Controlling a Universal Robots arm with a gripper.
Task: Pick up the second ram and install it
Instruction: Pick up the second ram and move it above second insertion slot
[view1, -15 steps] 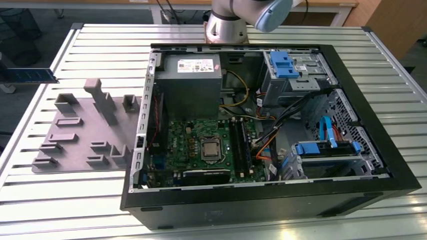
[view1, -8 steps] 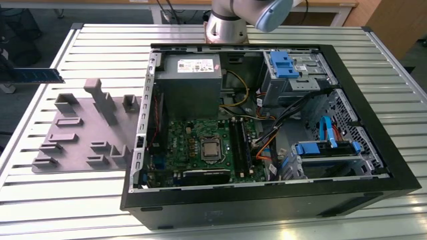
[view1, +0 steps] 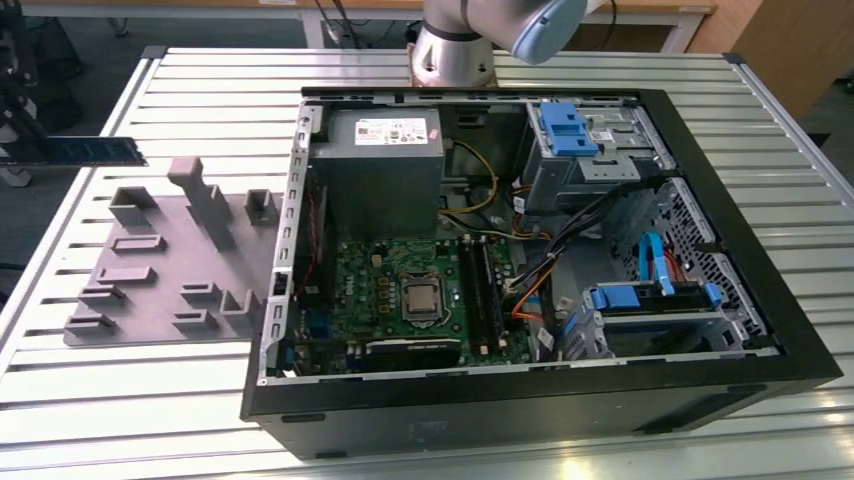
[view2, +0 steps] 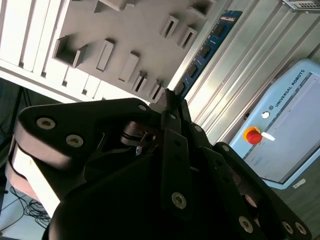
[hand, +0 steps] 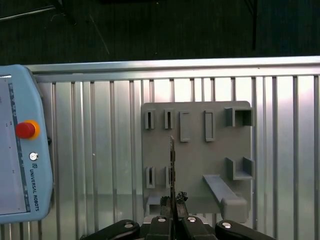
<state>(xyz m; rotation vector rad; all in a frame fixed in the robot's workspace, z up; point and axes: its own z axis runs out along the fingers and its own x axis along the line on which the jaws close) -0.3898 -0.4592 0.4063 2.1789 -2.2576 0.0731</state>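
Hand (hand: 173, 201) gripping the second ram (view1: 83, 152), stick held in the air, apart from grey holder tray (view1: 158, 288), slatted table (view1: 147, 385) below

We're in a robotics lab or test cell, not a home. The robot arm base (view1: 451, 55) stands at the back of a slatted aluminium surface (view1: 134, 400). On that surface sit an open PC case (view1: 534, 410) with a bare motherboard (view1: 387, 290) and a grey fixture tray (view1: 154, 275). A pale blue teach pendant (hand: 20, 165) with a red stop button (hand: 25, 129) lies there too. Desk edges (view1: 641, 10) run behind.
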